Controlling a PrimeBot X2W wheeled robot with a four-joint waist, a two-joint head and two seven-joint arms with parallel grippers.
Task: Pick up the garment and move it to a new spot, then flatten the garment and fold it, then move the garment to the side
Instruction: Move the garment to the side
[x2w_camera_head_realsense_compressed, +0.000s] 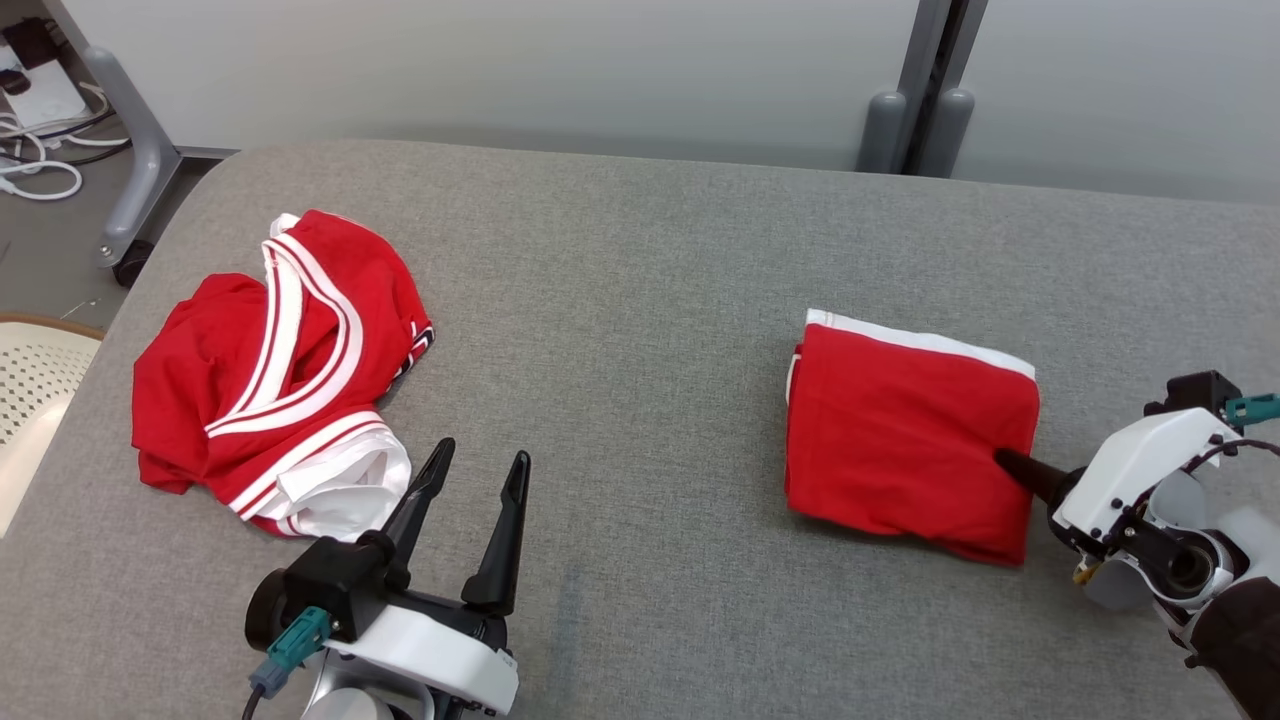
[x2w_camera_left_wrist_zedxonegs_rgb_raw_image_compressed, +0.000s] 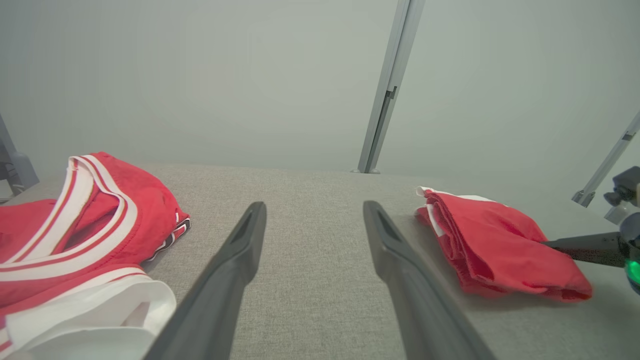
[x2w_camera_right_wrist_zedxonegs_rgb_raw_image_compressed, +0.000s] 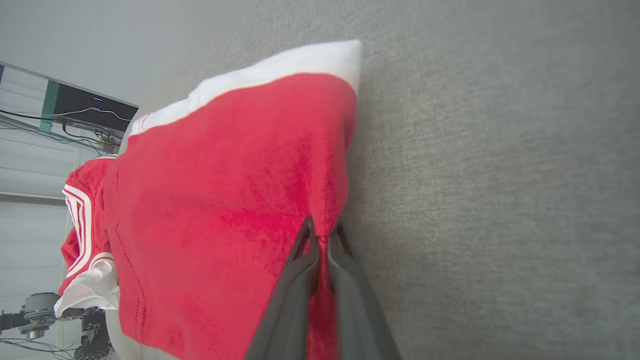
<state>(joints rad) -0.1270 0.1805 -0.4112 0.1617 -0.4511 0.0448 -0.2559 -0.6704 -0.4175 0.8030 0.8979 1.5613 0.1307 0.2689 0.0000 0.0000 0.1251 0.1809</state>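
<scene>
A folded red garment with a white band (x2w_camera_head_realsense_compressed: 905, 435) (x2w_camera_left_wrist_zedxonegs_rgb_raw_image_compressed: 500, 242) (x2w_camera_right_wrist_zedxonegs_rgb_raw_image_compressed: 230, 200) lies on the right part of the grey table. My right gripper (x2w_camera_head_realsense_compressed: 1005, 462) (x2w_camera_right_wrist_zedxonegs_rgb_raw_image_compressed: 322, 234) is shut on its right edge, fingers pinching the red cloth. A second red garment with white stripes (x2w_camera_head_realsense_compressed: 275, 370) (x2w_camera_left_wrist_zedxonegs_rgb_raw_image_compressed: 75, 235) (x2w_camera_right_wrist_zedxonegs_rgb_raw_image_compressed: 82, 235) lies crumpled at the table's left. My left gripper (x2w_camera_head_realsense_compressed: 478, 468) (x2w_camera_left_wrist_zedxonegs_rgb_raw_image_compressed: 315, 220) hangs open over bare table near the front edge, just right of the crumpled garment, with nothing between its fingers.
The grey cloth-covered table (x2w_camera_head_realsense_compressed: 640, 280) spreads wide between the two garments. Its left edge drops to the floor beside a cream chair (x2w_camera_head_realsense_compressed: 30, 375), a grey wheeled leg (x2w_camera_head_realsense_compressed: 135, 150) and cables. A grey post (x2w_camera_head_realsense_compressed: 920, 100) stands behind the far edge.
</scene>
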